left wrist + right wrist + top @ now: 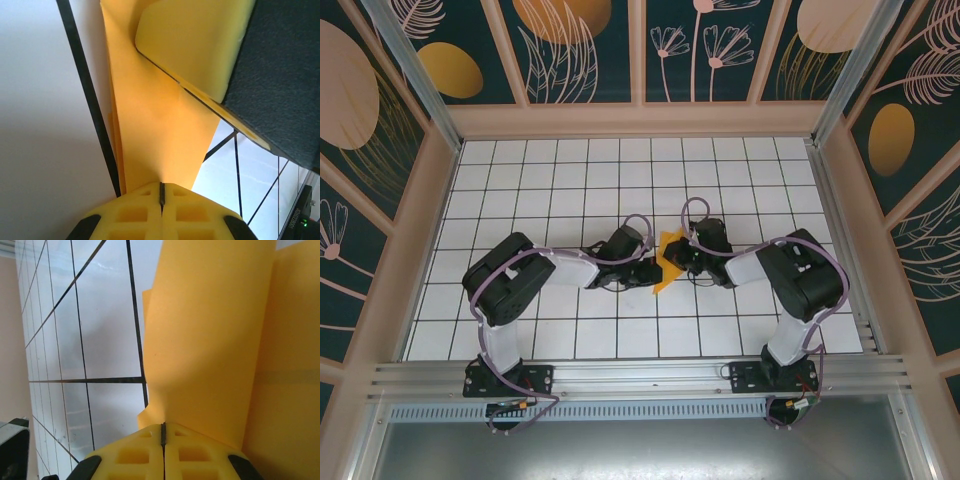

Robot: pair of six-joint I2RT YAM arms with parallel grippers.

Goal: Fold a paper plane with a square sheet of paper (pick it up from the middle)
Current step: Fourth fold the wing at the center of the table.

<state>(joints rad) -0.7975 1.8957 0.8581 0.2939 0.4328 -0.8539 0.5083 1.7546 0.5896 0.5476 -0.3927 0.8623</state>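
- Top external view: the paper [666, 275] is a small orange-yellow shape near the middle of the table [520, 170]. The two wrists meeting over it cover much of it, so its outline is hard to read.
- In the left wrist view the paper runs off the top of the frame. Layered edges show along its left side (at least one fold), but the whole shape cannot be made out.
- Whether the paper touches the table or hangs clear of it cannot be told.
- Left gripper [161, 195]: the yellow fingers are pressed together with only a hairline seam between them, pinching the paper's lower end.
- Right gripper [163, 435]: closed just as tightly and clamped on the paper, which rises from the tips up the right side of that view.
- A yellow pad [195, 45] of the right gripper lies against the paper's upper part in the left wrist view.
- The table is white with a black grid.
- Dark teal wall panels [580, 50] painted with orange ovals and pale plants stand around it.
- An aluminium rail [640, 375] runs along the near edge, by both arm bases.
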